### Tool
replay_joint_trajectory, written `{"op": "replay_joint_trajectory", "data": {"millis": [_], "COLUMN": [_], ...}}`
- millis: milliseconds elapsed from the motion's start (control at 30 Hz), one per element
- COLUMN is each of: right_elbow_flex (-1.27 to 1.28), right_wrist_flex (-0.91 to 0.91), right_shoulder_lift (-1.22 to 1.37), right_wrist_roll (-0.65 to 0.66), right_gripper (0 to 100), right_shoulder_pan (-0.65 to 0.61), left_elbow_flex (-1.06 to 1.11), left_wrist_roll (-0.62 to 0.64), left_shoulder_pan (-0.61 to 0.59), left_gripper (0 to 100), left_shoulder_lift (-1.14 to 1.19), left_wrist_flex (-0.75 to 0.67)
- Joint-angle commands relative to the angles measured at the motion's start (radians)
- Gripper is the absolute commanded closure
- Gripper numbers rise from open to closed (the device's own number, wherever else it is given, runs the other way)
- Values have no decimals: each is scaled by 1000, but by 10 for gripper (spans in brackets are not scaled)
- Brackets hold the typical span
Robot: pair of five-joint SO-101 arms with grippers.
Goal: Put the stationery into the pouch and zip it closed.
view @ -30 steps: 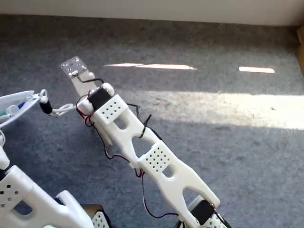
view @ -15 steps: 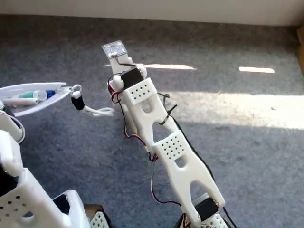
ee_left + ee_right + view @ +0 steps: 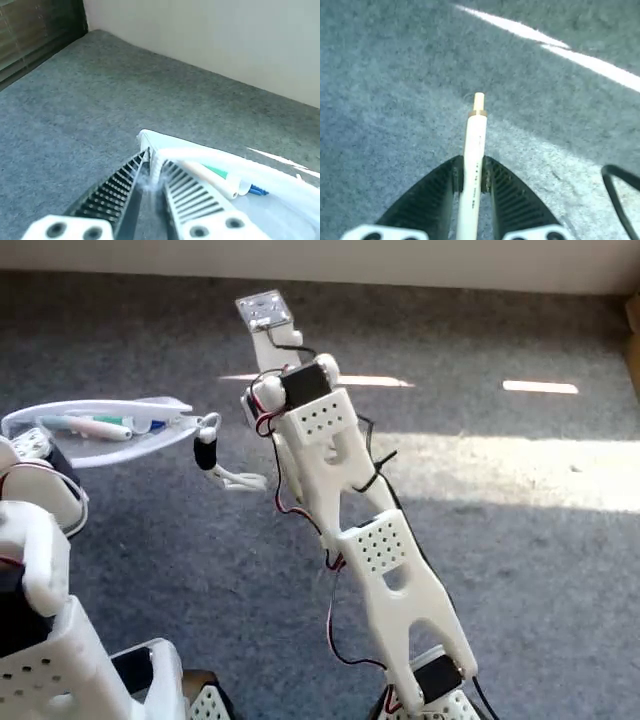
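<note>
The pouch [image 3: 130, 445] has swung in from 9 o'clock toward 10, its rim pinched by the left gripper [image 3: 150, 156]; the right gripper [image 3: 472, 162], clamping a white pen [image 3: 476, 125], might miss the slim opening and drop it.

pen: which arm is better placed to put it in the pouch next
Right: the right claw is shut on the pen, while the left claw grips the pouch rim.
</note>
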Motion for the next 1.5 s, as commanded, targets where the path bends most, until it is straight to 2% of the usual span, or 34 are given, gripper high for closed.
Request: {"op": "replay_joint_trajectory", "data": {"millis": [0,433,600,867,1300,1467], "right_elbow_flex": [53,728,895,1101,1403,1569], "right_wrist_flex": [24,21,21,15,12,-85], "right_shoulder_lift": [-177,-737,-898,-1061,-1294,-1339], "right_wrist_roll": [11,11,11,6,6,12], "right_gripper": [994,994,994,994,994,994], "right_shoulder_pan": [36,94,94,94,88,88], "left_elbow_flex": [-117,-148,-140,-128,70,145], "left_wrist_roll": [18,32,-14,-51,-135,-137], "left_shoulder_pan": [90,275,335,338,340,340], "left_gripper": [993,993,993,993,993,993], "left_shoulder_lift": [-1,-2,-1,1,-1,-1], "left_wrist_flex": [2,26,71,120,115,109]}}
